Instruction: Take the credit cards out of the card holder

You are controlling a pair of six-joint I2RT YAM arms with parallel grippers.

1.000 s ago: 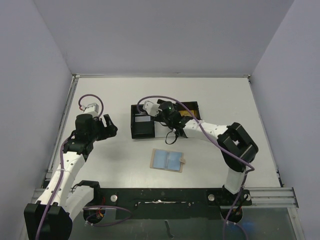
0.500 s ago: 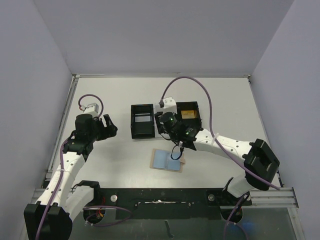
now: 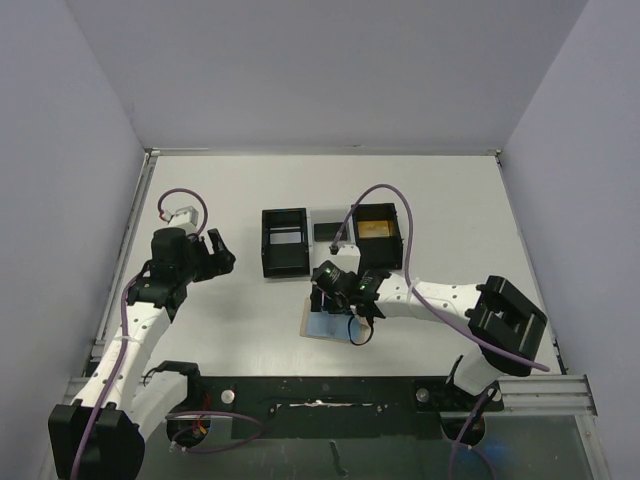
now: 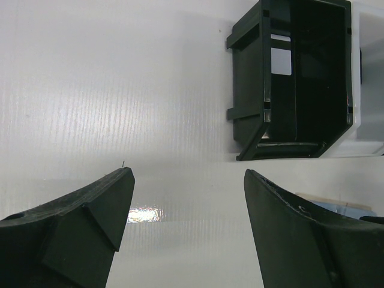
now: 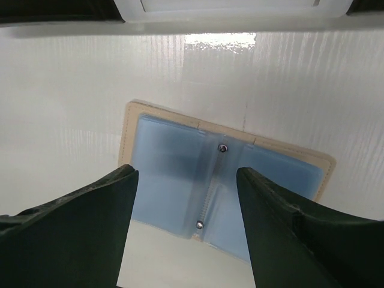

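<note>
card holder lies open under right gripper, job looks partly done. the right gripper (image 5: pixel 185 174) hangs directly above the card holder (image 5: pixel 162 162), jaws parted to about the width of one panel and gripping nothing. the holder lies unfolded flat on the desk (image 3: pixel 200 190). its two blue-grey panels face up, and the stitched spine with two small studs runs straight below the gap between the jaws.

just beyond the right gripper sits the three-compartment tray (image 3: pixel 265 245). in the top view a gold-coloured card (image 3: pixel 377 228) shows in the compartment farthest to that gripper's right. a dark card (image 3: pixel 325 230) shows in the pale middle one. judging by these, at least some cards appear to be out of the holder and sorted.

what the nearest black compartment holds cannot be made out. whether a card remains tucked behind either cloudy panel cannot be told from these views. the right gripper's place over the holder suggests another card is being sought.

the left gripper (image 4: pixel 187 180) hovers well off to the side over bare desk, jaws wide apart and empty. one end of the tray is ahead of it to its right, and a corner of the holder is just visible beside its right finger. it plays no visible part in the work.
</note>
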